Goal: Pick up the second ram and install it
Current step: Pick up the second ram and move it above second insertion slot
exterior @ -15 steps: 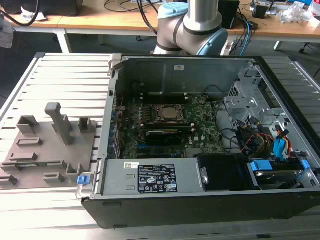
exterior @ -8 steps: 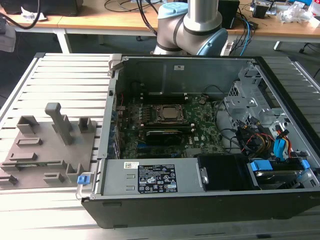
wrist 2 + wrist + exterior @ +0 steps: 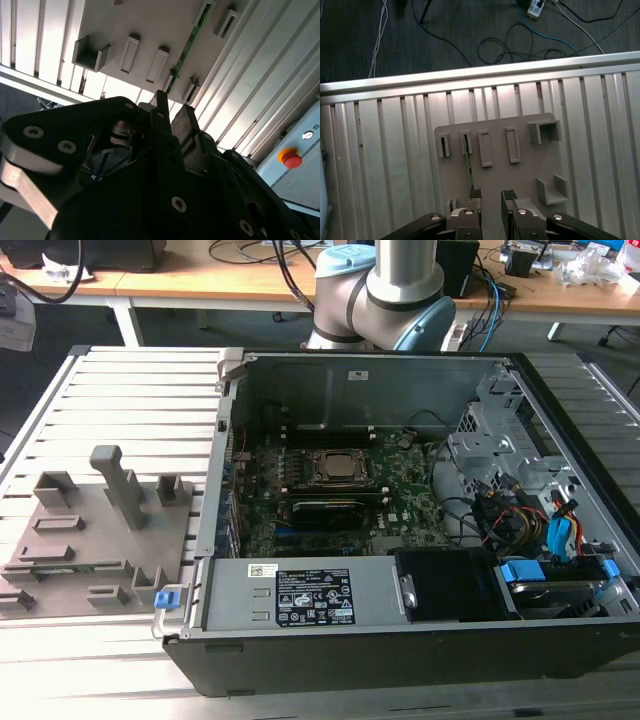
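the claw (image 3: 492, 195) is seen released, its two fingers (image 3: 476, 194) held apart with nothing gripped between them. the ram (image 3: 469, 162) is stood on edge in a narrow slot of the grey holder (image 3: 520, 180), which is laid on the ribbed table (image 3: 380, 165). in the first wrist view the near end of the ram is found just ahead of one fingertip, in line with that finger rather than with the gap, and the stick runs away from the claw across the holder. in the second wrist view the ram (image 3: 189, 46) is seen as a thin green strip just beyond the fingertips; contact cannot be told. in the exterior view the holder (image 3: 100, 540) is placed at the exterior view's left of the open case (image 3: 400, 660), with the arm (image 3: 400, 280) mounted at the case's far side.
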### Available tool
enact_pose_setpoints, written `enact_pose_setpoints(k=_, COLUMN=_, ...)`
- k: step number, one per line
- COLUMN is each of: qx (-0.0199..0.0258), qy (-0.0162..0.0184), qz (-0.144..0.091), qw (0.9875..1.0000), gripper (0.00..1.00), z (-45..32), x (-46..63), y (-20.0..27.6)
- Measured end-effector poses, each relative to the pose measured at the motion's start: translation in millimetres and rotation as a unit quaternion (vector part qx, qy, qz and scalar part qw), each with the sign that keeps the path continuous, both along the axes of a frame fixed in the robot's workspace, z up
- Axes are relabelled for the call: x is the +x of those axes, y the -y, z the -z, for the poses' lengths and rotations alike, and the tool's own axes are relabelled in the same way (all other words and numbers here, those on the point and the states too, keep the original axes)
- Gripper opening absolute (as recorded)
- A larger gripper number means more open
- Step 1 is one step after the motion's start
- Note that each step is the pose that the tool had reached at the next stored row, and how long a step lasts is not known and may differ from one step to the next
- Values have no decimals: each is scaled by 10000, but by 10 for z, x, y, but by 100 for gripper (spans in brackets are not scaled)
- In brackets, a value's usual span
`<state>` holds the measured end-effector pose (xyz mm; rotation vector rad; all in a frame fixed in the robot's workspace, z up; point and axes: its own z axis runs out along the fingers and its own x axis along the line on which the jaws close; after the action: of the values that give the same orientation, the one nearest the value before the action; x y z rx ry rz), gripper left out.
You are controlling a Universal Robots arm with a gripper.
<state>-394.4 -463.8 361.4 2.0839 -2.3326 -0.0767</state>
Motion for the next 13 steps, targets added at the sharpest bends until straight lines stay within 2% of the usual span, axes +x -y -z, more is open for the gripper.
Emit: enact_pose_setpoints(k=13, qx=0, qy=0, qz=0, qw=10000, gripper=30, z=93, x=0, y=0)
